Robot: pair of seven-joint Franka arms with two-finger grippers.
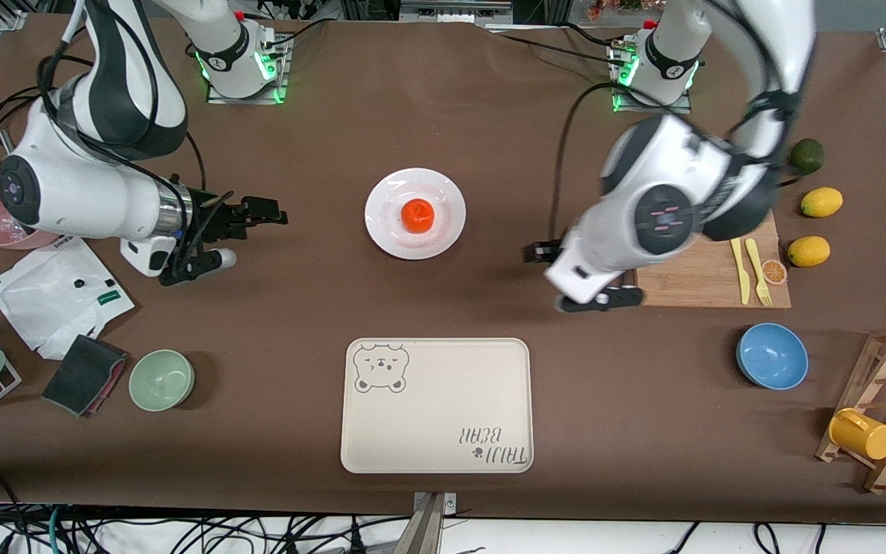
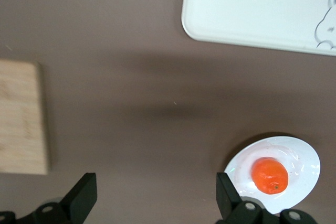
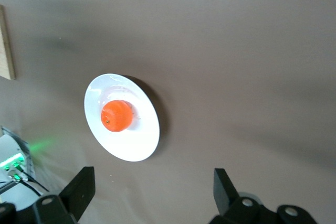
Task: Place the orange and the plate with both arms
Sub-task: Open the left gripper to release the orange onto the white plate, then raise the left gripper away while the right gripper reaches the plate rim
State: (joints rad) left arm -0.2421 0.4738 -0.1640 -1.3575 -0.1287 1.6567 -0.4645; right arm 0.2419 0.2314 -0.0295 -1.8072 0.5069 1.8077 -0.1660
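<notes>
Well, the orange (image 1: pixel 418 215) sits dead centre on the white plate (image 1: pixel 389 231), and the plate rests on the brown table (image 1: pixel 443 115) in the upper middle of the front view, farther from the camera than the cream bear tray (image 1: pixel 443 431). So fruit on plate looks done; if the tray is the destination, that leg is still to come, since the tray lies bare at lower centre.

Both arms are off the goods. The right gripper (image 1: pixel 247 223), at the middle left of the front view, hangs over bare table toward the right arm's end, fingers spread wide with nothing between them, as its wrist view confirms. The left gripper (image 2: pixel 156 195) hovers over open table between the plate and the wooden cutting board (image 1: pixel 701 273), also spread wide and empty.

Room for moving? Plenty. A clear brown strip separates plate from tray, and each gripper has an open lane to its side of the rim. Watch the board's corner just beside the left gripper, plus the blue bowl (image 1: pixel 772 355) and green bowl (image 1: pixel 161 379) flanking the tray, both well apart from it.
</notes>
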